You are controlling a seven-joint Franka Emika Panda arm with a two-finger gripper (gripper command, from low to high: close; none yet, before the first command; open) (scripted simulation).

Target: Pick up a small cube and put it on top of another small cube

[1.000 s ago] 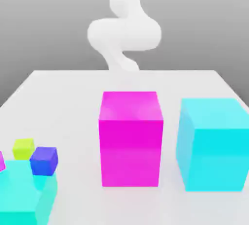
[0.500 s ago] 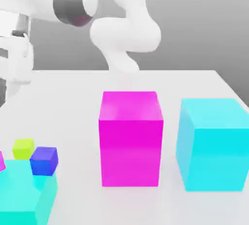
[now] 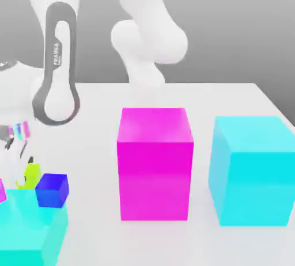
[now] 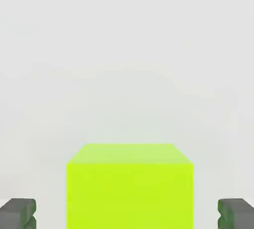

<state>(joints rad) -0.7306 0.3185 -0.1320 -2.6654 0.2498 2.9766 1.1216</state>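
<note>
The tiny lime yellow-green cube (image 3: 31, 175) rests on the white table (image 3: 92, 144) at the exterior view's left, partly covered by my hand. In the hand view this lime cube (image 4: 129, 186) sits between two dark fingertips (image 4: 19, 213), with a clear gap on each side. My gripper (image 3: 23, 164) (image 4: 127, 214) is open and lowered around the cube without touching it. A small blue-violet cube (image 3: 52, 190) stands just beside the lime one, toward the exterior view's right.
A big magenta block (image 3: 154, 164) stands mid-table, with a big cyan block (image 3: 253, 170) to the exterior view's right. Another cyan block (image 3: 29, 233) sits at the front left, just in front of the small cubes. A sliver of magenta (image 3: 2, 190) shows at the left edge.
The arm swung in from above and came down at the exterior view's left. The hand now sits over the lime cube and hides part of it. The cubes have not moved.
</note>
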